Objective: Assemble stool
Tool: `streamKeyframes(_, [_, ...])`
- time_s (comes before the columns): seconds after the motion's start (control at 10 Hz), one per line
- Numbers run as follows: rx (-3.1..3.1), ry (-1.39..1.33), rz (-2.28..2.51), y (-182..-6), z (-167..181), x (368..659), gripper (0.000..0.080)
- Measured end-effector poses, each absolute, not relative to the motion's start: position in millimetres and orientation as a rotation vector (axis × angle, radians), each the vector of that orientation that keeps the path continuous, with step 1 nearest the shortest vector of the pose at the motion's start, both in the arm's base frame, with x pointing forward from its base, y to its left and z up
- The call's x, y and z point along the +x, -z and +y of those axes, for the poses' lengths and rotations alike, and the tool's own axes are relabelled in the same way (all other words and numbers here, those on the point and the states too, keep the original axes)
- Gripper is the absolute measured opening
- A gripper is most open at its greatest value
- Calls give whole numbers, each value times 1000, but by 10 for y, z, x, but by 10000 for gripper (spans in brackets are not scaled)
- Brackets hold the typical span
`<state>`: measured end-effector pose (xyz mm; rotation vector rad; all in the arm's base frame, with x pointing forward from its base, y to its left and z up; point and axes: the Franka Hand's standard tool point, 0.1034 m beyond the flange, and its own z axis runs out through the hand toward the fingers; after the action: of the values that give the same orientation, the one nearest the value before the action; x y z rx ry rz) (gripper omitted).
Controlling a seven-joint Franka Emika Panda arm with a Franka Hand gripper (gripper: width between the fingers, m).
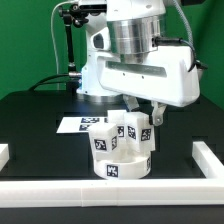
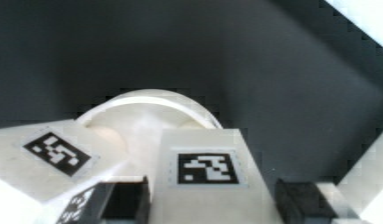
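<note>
Left rail [image 1: 5, 153]: is lying on the black bench [image 1: 40, 150], well apart from the seat, on the exterior view's left.
Marker board [image 1: 78, 123]: is lying flat on the bench behind the seat, towards the exterior view's left.
Seat [image 1: 120, 168]: the round white disc is resting on the bench near the middle, in front of the marker board, and is showing tags on its side wall.
Left leg [image 1: 102, 142]: is standing on the seat at its left edge, with a tag facing the camera.
Middle leg [image 1: 125, 128]: is standing on the seat towards its back, just beside the left leg.
Right leg [image 1: 141, 133]: is standing on the seat at its right edge, just under the pincer.
Pincer [image 1: 150, 118]: is hanging right above the seat's right side, with one dark finger showing beside the right leg.
Arm [image 1: 140, 60]: is towering above the seat.
Right rail [image 1: 208, 155]: is lying well apart from the seat, on the exterior view's right.
Wrist view: a centred leg [image 2: 206, 160] is sitting between the dark fingers [image 2: 309, 195] of the pincer [image 2: 206, 200], a neighbouring leg [image 2: 60, 150] is standing just beside it, and the seat [image 2: 149, 105] is curving behind both.
Pincer state: it is straddling the centred leg, and the fingers are pressing on it.
</note>
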<state>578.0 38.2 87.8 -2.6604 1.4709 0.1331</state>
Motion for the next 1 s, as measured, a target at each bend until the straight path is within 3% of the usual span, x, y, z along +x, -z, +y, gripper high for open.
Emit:
streamKeyframes(0.6, [-2305,-64,1933,-871,450,5861,340])
streamKeyframes(0.8, [-2317,-65,1919,-867,447,5858,578])
streamKeyframes(0.9, [-2338,-101,1903,-881,438,5845,627])
streamKeyframes(1.0, [-2340,-116,1902,-900,430,5851,627])
